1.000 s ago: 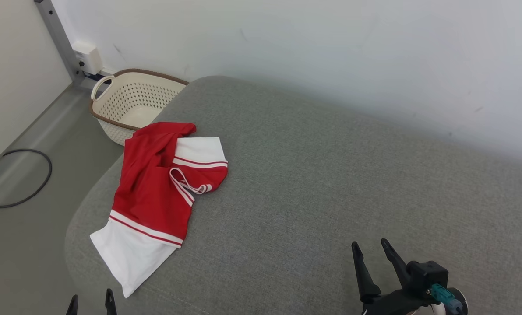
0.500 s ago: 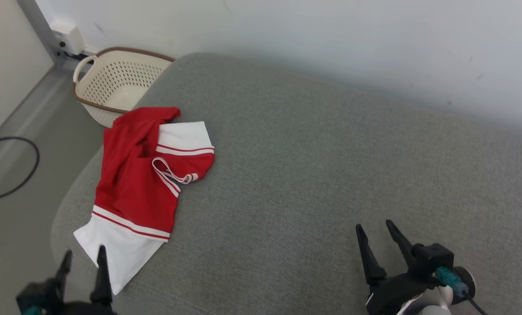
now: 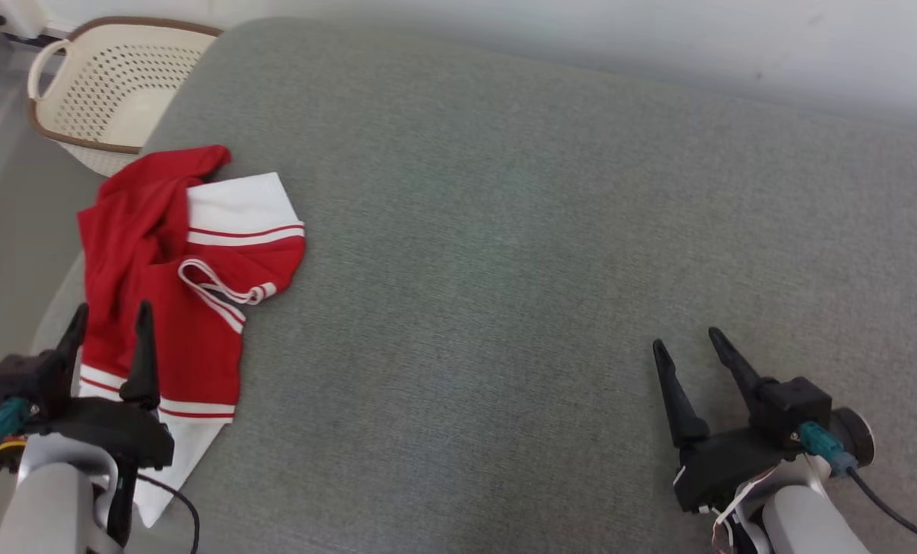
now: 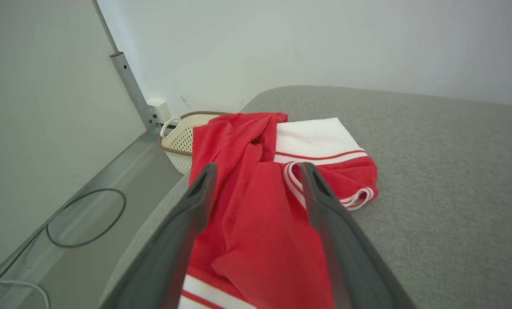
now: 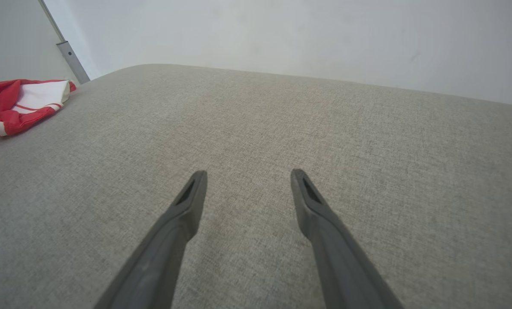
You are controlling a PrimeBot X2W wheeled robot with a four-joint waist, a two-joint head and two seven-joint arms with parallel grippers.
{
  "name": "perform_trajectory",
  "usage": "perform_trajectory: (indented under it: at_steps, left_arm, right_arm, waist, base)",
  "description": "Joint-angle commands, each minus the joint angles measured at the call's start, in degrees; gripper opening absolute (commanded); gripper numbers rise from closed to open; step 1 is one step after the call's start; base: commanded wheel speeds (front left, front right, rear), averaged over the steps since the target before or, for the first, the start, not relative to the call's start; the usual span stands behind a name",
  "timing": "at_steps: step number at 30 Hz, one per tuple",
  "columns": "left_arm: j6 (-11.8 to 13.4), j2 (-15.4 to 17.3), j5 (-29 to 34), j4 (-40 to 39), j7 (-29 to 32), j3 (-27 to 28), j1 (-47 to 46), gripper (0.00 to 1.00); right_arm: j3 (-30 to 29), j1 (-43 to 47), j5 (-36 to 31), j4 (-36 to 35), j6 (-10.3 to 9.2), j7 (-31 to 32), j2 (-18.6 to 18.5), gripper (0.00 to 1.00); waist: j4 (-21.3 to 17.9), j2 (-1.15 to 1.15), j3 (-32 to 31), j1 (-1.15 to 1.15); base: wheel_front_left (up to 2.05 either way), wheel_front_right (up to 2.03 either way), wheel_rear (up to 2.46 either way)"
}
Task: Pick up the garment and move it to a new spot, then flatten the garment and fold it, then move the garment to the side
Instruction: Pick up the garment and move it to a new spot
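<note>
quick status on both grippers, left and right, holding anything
Left gripper: open, holding nothing, fingers over the garment.
Right gripper: open, holding nothing, over bare grey cushion.

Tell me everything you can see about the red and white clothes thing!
The garment is soft-looking red cloth with wide white bands and thin red-and-white stripes along its edges. It lies crumpled and partly folded over itself, not flat, near the left edge of the grey cushion, one white end reaching the near rim. A striped opening curls up in the middle. As far as can be seen, only the cushion touches it. The left gripper hangs open over it, not gripping.
</note>
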Motion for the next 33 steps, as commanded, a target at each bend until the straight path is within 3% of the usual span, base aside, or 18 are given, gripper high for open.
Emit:
perform_trajectory:
  at_steps: [1,13,27,28,29,30,31,32,33]
  left_arm:
    - [-0.3,0.7,0.7,0.8,0.0,-0.3,-1.5,1.0]
    - [1.4,-1.4,0.9,3.6,0.0,0.0,-2.3,1.0]
    - [3.8,-2.8,-0.8,15.4,0.0,2.0,-4.6,1.0]
    - [3.7,-2.8,-0.9,16.0,0.1,2.1,-4.7,0.94]
    - [3.6,-2.7,-0.9,16.4,0.1,2.1,-4.9,0.77]
    - [3.6,-2.6,-0.9,16.7,0.1,2.1,-5.1,0.47]
    - [3.5,-2.5,-0.9,17.0,0.1,2.1,-5.1,0.35]
    - [3.5,-2.5,-0.8,17.1,0.1,2.1,-5.2,0.15]
    - [3.5,-2.5,-0.6,17.1,0.1,1.9,-5.2,0.02]
  right_arm:
    - [0.3,-1.1,0.0,-0.7,0.02,-0.1,-0.7,1.0]
    - [-0.4,-2.5,-0.2,-1.7,0.02,-0.1,-2.4,1.0]
    - [-1.4,-1.9,-0.3,-2.0,0.02,0.0,-2.8,1.0]
    - [-1.5,-1.8,-0.3,-2.1,0.02,0.0,-2.7,1.0]
    - [-1.6,-1.7,-0.4,-2.1,0.02,0.0,-2.7,1.0]
    - [-1.6,-1.7,-0.4,-2.1,0.02,0.0,-2.6,1.0]
    - [-1.7,-1.8,-0.3,-2.1,0.02,0.0,-2.5,1.0]
    - [-1.7,-1.8,-0.3,-2.1,0.02,0.0,-2.4,1.0]
    - [-1.8,-1.8,-0.3,-2.1,0.02,0.0,-2.2,1.0]
  waist:
    - [-3.1,-0.01,3.0,-0.02]
    - [-6.8,-0.01,5.6,-0.02]
    - [-9.6,-0.01,6.5,-0.02]
    - [-9.6,-0.01,6.5,-0.02]
    - [-9.7,-0.01,6.4,-0.02]
    - [-9.8,-0.01,6.3,-0.02]
    - [-9.8,-0.01,6.2,-0.02]
    - [-9.8,-0.01,6.1,-0.02]
    - [-9.9,-0.01,6.0,-0.02]
  base:
    - [0.0,0.0,0.0]
    - [0.0,0.0,0.0]
    - [0.0,0.0,0.0]
    - [0.0,0.0,0.0]
    - [0.0,0.0,0.0]
    - [0.0,0.0,0.0]
    - [0.0,0.0,0.0]
    - [0.0,0.0,0.0]
    - [0.0,0.0,0.0]
